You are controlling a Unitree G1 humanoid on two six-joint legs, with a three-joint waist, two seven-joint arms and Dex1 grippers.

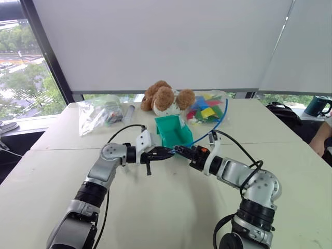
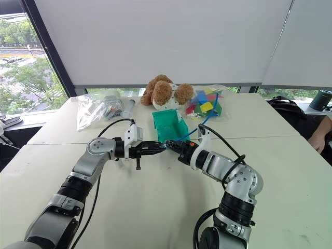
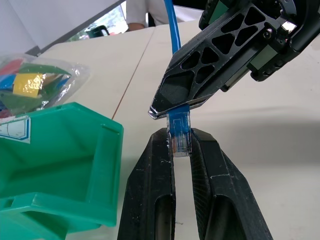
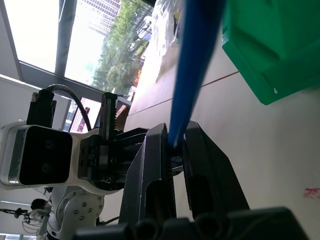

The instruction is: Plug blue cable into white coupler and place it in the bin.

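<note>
The blue cable (image 1: 218,121) arcs from the back of the table down to the point where both grippers meet, just in front of the teal-green bin (image 1: 174,132). My left gripper (image 3: 181,134) is shut on the cable's small clear plug (image 3: 180,137). My right gripper (image 4: 177,132) is shut on the blue cable (image 4: 195,60) directly behind that plug, its tips almost touching the left fingers (image 3: 150,180). Both grippers hang a little above the table. The bin (image 3: 50,150) stands upright beside them. The white coupler is hidden or out of view.
Behind the bin lie a brown stuffed dog (image 1: 166,97), a clear bag of coloured pieces (image 1: 207,109) and another clear bag (image 1: 98,114) to the left. A person's arm (image 1: 321,137) and a dark mug (image 1: 317,105) are at the right edge.
</note>
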